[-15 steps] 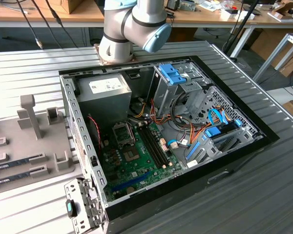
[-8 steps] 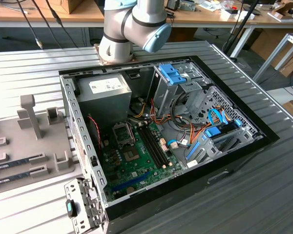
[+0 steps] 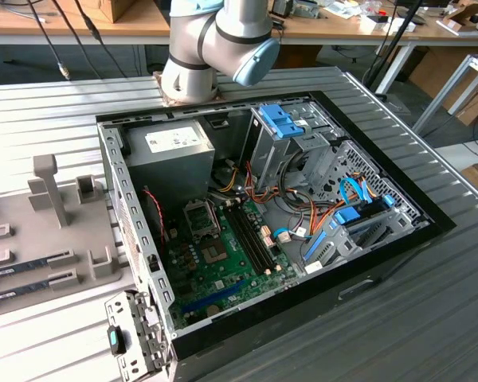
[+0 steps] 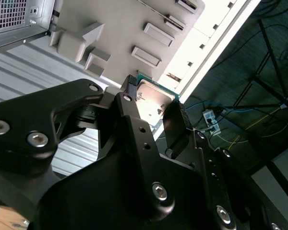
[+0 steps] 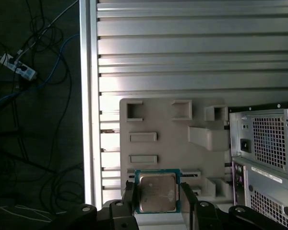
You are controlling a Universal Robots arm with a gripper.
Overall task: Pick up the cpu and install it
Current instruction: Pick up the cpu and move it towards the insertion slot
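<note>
One cpu [image 5: 157,192], one computer case [image 3: 366,267], one tray [image 5: 173,139].

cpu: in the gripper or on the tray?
In the gripper: both wrist views show the cpu clamped between its fingers, above the gray tray.

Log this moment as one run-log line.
pincer: shut on cpu, seen in both wrist views | location: raised over grey tray, computer case alongside | install: not yet done
</note>
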